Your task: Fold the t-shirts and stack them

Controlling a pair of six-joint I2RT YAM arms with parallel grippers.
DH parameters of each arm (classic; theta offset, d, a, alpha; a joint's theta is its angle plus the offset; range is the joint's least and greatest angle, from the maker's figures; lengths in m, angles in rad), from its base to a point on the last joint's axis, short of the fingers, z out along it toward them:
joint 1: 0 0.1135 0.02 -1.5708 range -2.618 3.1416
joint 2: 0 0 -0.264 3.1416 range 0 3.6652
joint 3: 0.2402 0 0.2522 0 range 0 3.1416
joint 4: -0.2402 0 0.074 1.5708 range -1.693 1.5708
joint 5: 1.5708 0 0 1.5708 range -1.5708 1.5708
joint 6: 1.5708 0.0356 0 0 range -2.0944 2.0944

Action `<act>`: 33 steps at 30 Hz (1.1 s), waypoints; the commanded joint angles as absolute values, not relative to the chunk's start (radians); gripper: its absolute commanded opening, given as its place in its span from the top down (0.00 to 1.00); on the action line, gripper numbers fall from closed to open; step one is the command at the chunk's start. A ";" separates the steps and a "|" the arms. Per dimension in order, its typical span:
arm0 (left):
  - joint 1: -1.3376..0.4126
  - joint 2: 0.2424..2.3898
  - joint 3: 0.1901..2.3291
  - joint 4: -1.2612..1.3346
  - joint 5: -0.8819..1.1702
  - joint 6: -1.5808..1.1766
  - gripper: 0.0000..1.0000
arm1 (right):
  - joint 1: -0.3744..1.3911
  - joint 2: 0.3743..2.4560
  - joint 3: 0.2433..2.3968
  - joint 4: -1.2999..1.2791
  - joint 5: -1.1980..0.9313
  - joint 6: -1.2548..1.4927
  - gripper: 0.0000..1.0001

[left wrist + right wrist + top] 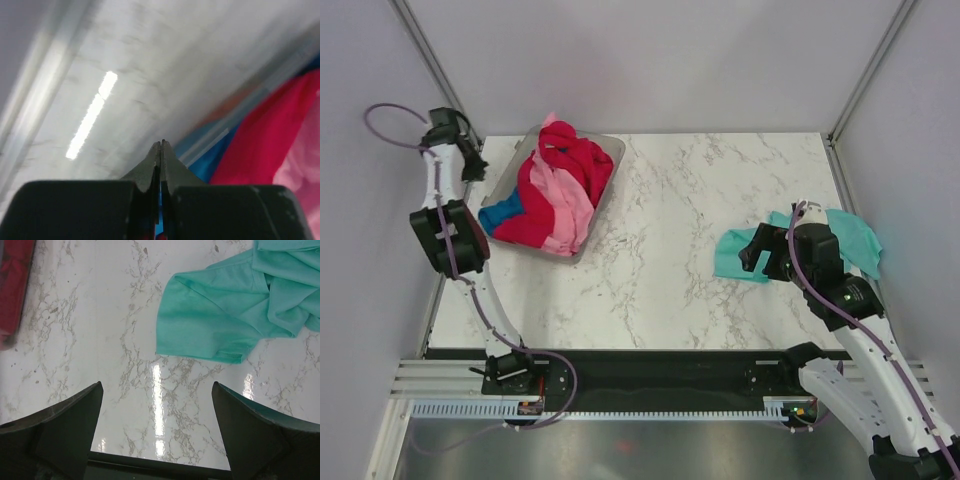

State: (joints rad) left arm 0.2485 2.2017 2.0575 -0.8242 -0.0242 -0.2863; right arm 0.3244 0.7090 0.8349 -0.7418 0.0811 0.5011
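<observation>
Several t-shirts lie heaped in a grey tub (pixel 611 146) at the back left: crimson red (pixel 572 163), light pink (pixel 566 206) and bright blue (pixel 502 213). My left gripper (pixel 475 166) hovers by the tub's left rim, shut, with nothing showing between its tips. In the left wrist view the left gripper (pixel 161 144) points along the tub wall (pixel 216 137), with blue (pixel 210 166), red (pixel 265 135) and pink (pixel 300 172) cloth to the right. A teal t-shirt (pixel 855 236) lies crumpled on the table at the right. My right gripper (pixel 752 256) hangs open over its left edge. The right gripper (pixel 156 386) holds nothing, and the teal t-shirt (pixel 215 325) lies beyond it.
The marble table (pixel 680 220) stretches between the tub and the teal shirt. Grey walls and metal corner posts (pixel 428 60) close in the back and sides. A black rail (pixel 660 375) with the arm bases runs along the near edge. Red cloth (pixel 14 282) shows at the right wrist view's left edge.
</observation>
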 commanded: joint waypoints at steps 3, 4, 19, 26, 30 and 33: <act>0.426 2.198 2.247 -0.911 -0.159 -0.302 0.98 | 0.328 0.710 0.848 -0.716 0.040 0.476 0.02; 0.429 2.200 2.267 -0.914 -0.158 -0.304 0.98 | 0.327 0.709 0.847 -0.710 0.035 0.476 0.02; 0.175 1.956 2.135 -0.917 -0.215 -0.342 0.26 | 0.327 0.716 0.841 -0.701 0.026 0.476 0.02; -0.090 1.836 1.950 -0.851 0.050 -0.292 0.36 | 0.328 0.689 0.862 -0.738 0.060 0.502 0.02; -0.239 1.881 1.820 -0.850 0.155 -0.215 0.40 | 0.327 0.675 0.873 -0.765 0.090 0.532 0.02; -0.326 1.974 1.773 -0.868 0.183 -0.175 0.43 | 0.327 0.666 0.868 -0.767 0.086 0.561 0.02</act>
State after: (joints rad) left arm -0.2630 1.8748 1.8294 -0.8448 0.0986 -0.2642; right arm 0.3244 0.6811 0.8345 -0.7574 0.0612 0.5198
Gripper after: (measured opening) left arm 0.583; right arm 0.982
